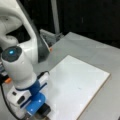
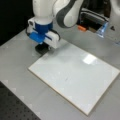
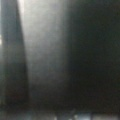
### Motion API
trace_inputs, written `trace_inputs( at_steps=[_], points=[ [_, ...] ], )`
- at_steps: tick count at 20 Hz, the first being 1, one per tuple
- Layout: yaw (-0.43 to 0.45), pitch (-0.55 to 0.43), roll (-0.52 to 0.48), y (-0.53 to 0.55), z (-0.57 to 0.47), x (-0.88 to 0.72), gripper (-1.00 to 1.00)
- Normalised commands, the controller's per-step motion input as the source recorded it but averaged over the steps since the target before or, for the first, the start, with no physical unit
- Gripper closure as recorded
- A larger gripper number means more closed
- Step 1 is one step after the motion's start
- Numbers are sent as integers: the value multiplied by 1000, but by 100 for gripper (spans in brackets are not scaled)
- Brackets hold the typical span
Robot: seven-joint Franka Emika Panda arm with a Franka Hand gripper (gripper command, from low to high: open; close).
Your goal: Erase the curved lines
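One white board [image 2: 75, 75] on grey table [image 2: 20, 82]

The tool [image 2: 43, 47] sits at the white board's [image 2: 75, 75] upper-left corner in a front view.

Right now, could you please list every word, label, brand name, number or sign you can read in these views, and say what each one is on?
No readable text in any view.
White board: no writing; only a faint dark speck in both front views, no letter or number.
Hand, at the board's corner: blue and white housing, no legible label.
Arm's blue light: a plain dot.
Wrist view: only grey and dark blur.
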Motion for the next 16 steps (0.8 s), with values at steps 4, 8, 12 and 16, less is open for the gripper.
trace_inputs(
  at_steps=[4, 8, 12, 16],
  points=[
    [79, 33, 154, -305, 20, 295, 100],
    [75, 36, 190, -287, -3, 273, 100],
    [19, 19, 202, -225, -30, 204, 100],
    [-11, 28, 208, -167, -24, 98, 100]
  ],
)
